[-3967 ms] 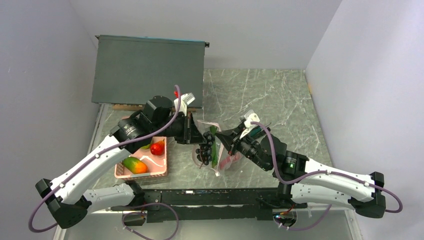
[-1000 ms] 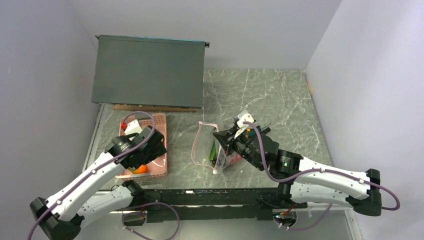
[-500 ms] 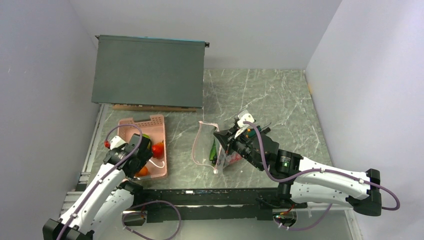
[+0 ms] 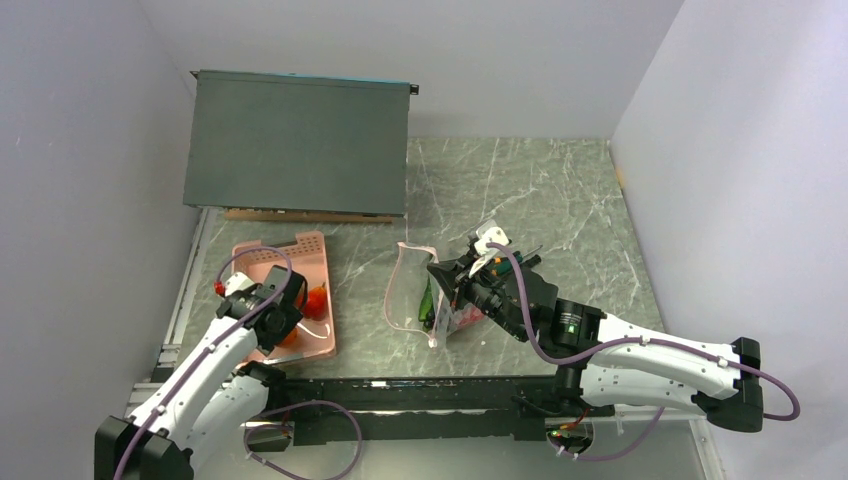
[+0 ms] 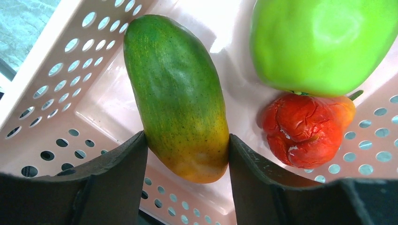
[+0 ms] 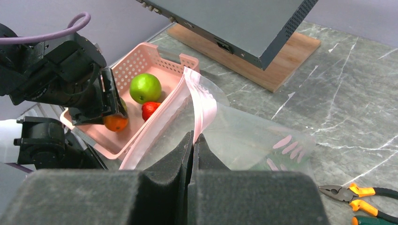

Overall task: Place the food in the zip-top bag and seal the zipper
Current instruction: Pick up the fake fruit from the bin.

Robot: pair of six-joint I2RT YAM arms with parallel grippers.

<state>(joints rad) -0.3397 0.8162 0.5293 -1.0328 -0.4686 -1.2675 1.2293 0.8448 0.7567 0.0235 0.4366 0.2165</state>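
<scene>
1. The left hand (image 5: 185,159) is spread wide, with one finger on each side of the mango (image 5: 176,93), right against it. Whether the mango is squeezed yet cannot be told.
2. Only the orange end, low in the left wrist view, is caught. The mango looks smooth and round, so it could be squirted out or tipped when lifted.
3. The green apple (image 5: 324,42) and red-orange fruit (image 5: 302,129), at the right of that view, could be bumped, or the pink basket (image 5: 61,84) dragged.
4. The right hand (image 6: 193,145) is pinched shut on the zip-top bag (image 6: 244,136) by its zipper (image 6: 204,110), mid-frame in the overhead view. The floppy mouth could sag shut, and the mango could be dropped on the table (image 4: 560,190).
</scene>
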